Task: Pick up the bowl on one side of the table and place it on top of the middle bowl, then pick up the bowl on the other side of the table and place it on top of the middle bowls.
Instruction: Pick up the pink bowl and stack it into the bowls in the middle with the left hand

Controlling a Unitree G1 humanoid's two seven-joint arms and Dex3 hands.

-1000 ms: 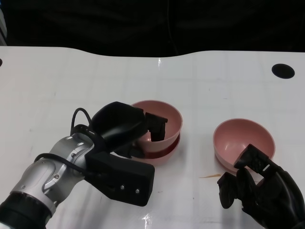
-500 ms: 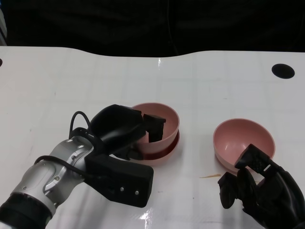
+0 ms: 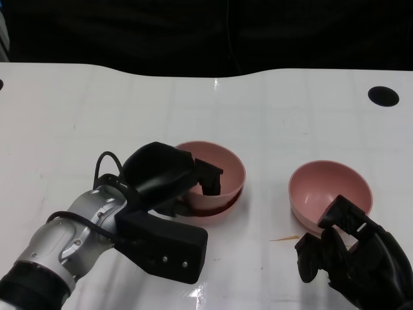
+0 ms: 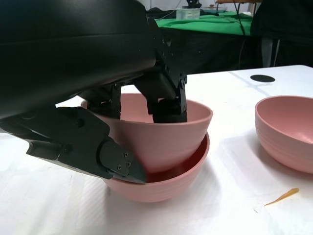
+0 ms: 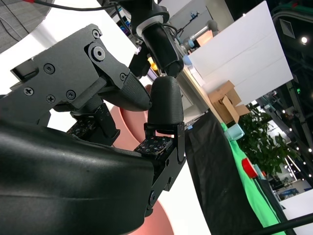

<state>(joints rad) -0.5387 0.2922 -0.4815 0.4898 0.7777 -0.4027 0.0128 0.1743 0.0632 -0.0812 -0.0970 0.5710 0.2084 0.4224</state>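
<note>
**First bowl seated, fingers not yet off the rim**

We start at the left fingers (image 4: 168,105): they hook over the near rim of the upper pink plastic bowl (image 3: 222,168), two inside, the other against the outer wall, so our left hand (image 3: 161,174) grips it. That bowl sits nested in the middle pink bowl (image 4: 161,188), leaning a little in the left wrist view. Over on our right, the third pink bowl (image 3: 329,187) waits on the white table (image 3: 129,110), and our right hand (image 3: 352,255) hovers at its near edge, fingers closed, holding nothing.

The risk, as we judge it: pull the hand back before the fingers let go and the inner fingers drag the top bowl out, or tips the stack sideways. The tilt could also leave it wedged crooked.

Against a second ago, the held bowl has sunk lower into the middle one and the hand has dropped with it; the right hand has not budged.
</note>
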